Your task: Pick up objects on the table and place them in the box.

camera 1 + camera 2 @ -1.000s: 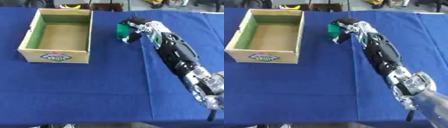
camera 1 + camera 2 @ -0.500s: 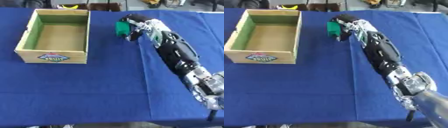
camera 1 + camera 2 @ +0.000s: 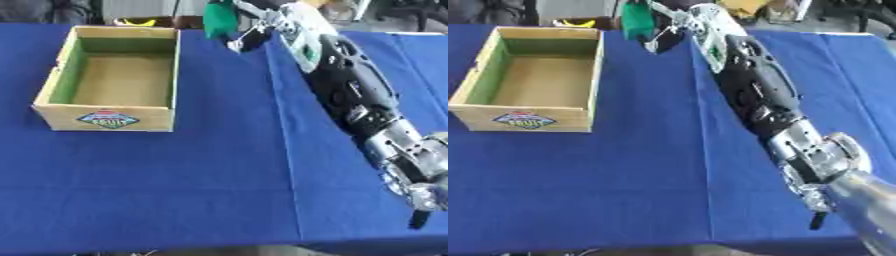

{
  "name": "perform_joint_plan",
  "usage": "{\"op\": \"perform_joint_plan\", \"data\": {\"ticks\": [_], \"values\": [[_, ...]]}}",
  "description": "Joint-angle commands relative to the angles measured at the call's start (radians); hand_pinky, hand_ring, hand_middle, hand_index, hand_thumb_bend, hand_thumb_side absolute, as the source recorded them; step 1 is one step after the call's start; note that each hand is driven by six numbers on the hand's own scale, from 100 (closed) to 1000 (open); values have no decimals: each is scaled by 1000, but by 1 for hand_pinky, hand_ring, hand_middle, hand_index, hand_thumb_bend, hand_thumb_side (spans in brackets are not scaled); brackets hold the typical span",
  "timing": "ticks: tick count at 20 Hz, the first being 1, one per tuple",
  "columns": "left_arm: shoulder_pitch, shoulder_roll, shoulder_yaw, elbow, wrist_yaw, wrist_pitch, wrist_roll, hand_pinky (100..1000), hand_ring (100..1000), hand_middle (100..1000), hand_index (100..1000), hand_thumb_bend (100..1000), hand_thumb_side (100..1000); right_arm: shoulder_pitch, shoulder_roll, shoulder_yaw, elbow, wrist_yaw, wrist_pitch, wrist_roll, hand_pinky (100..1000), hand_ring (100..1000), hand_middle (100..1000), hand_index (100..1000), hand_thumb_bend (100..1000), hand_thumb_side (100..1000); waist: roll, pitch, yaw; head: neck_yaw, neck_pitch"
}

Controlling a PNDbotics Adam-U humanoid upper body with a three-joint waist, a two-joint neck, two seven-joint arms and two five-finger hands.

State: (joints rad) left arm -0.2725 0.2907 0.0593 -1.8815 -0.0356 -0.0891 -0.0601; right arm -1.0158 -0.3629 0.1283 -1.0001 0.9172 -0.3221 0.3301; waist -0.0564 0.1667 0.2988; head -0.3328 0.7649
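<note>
Right hand — outstretched, fingers curled

Bright, even overhead light; soft shadow inside box. Whole frame soft, blurriest at far table edge. No glare.

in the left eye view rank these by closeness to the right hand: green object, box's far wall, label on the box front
1. green object: held in the right hand, at the top of the view.
2. box's far wall: to the hand's left.
3. label: on the box's near wall, farthest.
</note>
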Motion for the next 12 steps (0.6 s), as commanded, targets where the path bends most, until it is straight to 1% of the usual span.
{"op": "perform_joint_plan", "data": {"ticks": [1, 6, 12], "values": [[-9, 17, 1, -15, 9, -3, -6, 407, 326, 431, 570, 670, 740, -41, 45, 13, -7, 1, -10, 27, 701, 548, 700, 896, 100, 114, 8, -22, 9, -10, 5], [-13, 10, -4, -17, 18, -4, -11, 407, 326, 431, 570, 672, 738, -51, 140, 29, 52, 45, -26, 60, 702, 558, 705, 899, 100, 153, 13, -24, 40, -31, 5], [-24, -1, -10, -18, 24, -4, -18, 408, 325, 431, 570, 674, 738, -36, 208, 42, 104, 100, -47, 79, 706, 589, 716, 903, 100, 204, 16, -17, 62, -48, 5]]}}
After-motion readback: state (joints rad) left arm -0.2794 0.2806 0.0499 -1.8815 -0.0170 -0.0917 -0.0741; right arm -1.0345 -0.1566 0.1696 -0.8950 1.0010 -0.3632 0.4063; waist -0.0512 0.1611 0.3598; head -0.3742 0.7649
